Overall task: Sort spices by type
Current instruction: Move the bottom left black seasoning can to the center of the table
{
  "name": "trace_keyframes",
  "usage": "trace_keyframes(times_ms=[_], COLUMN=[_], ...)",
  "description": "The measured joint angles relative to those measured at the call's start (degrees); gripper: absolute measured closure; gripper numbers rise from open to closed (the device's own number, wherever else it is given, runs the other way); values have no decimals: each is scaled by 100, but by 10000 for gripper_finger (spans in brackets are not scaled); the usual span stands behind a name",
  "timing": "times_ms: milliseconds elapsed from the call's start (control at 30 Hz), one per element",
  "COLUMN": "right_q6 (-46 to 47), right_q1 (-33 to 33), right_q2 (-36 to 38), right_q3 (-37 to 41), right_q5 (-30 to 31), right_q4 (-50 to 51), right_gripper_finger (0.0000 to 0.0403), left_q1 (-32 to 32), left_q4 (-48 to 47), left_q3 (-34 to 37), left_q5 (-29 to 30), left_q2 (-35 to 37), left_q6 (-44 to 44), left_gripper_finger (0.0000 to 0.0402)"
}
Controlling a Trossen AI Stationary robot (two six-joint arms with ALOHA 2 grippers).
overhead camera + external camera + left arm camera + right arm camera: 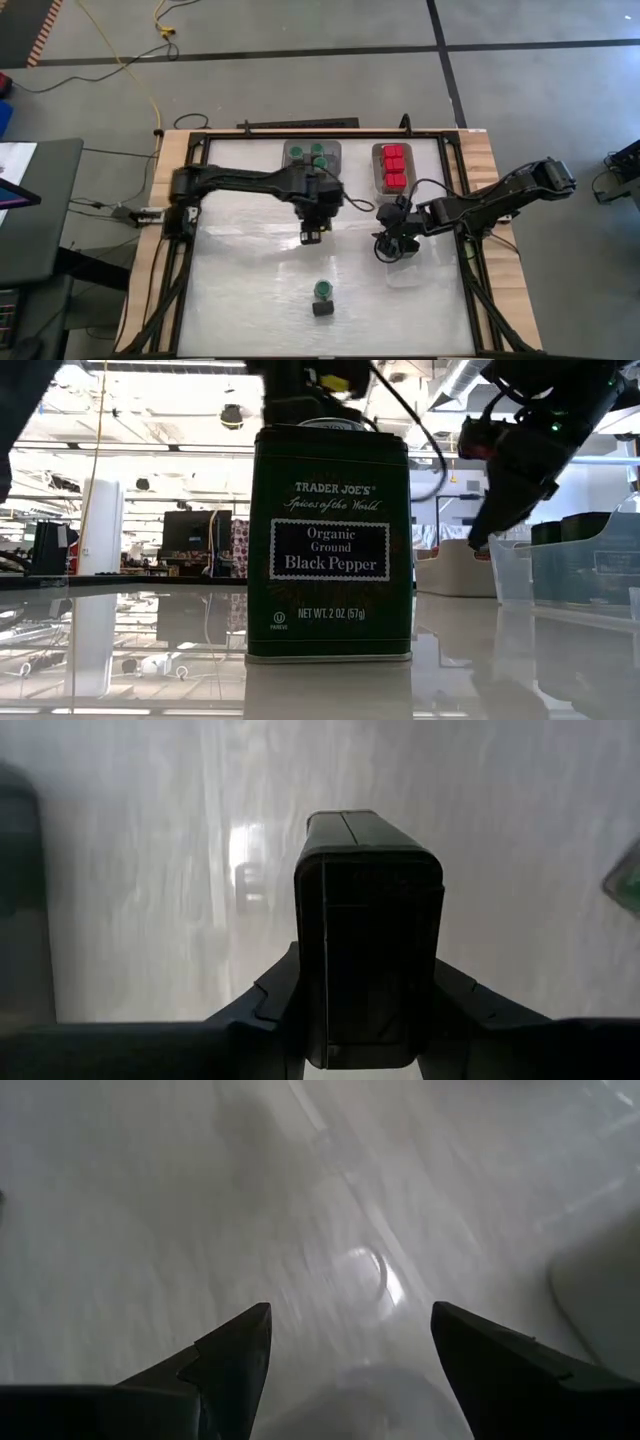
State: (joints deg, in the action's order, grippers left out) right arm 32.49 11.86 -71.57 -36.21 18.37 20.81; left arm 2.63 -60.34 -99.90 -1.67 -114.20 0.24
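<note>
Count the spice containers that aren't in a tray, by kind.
green-lidded jar: 1
black tin: 2, one standing on the table at, one held in the left gripper at
Total: 3

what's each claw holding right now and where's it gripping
The left claw clamps a dark spice tin by its two side faces. The right claw is open, empty.

Green-lidded round jars (312, 154) cluster in the far tray; red-topped boxes (394, 166) fill the next one. One green-lidded jar (322, 289) touches an upright black pepper tin (330, 545). Another dark tin (368, 935), probably pepper, hangs gripped.
</note>
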Motion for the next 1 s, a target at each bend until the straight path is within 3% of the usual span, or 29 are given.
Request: trace_keyframes(times_ms=[167,333,433,667,1000], right_q6=[282,415,415,414,382], right_q1=[0,7,7,7,6], right_q2=[0,2,2,2,2], right_q3=[0,0,0,0,0], right_q5=[0,-2,-2,-4,-5], right_q4=[339,568,575,576,562], right_gripper_finger=[98,98,98,98,98], left_q1=[-7,-39,-48,-46,-46], left_q4=[-373,-598,-576,-551,-670], left_q3=[-941,-1378,-1414,-1394,-1398], left_q5=[-1,-17,-17,-3,0], left_q2=[-811,-1312,-1352,-1329,-1250], left_q6=[209,342,281,200,193], left_gripper_finger=[281,281,279,224,220])
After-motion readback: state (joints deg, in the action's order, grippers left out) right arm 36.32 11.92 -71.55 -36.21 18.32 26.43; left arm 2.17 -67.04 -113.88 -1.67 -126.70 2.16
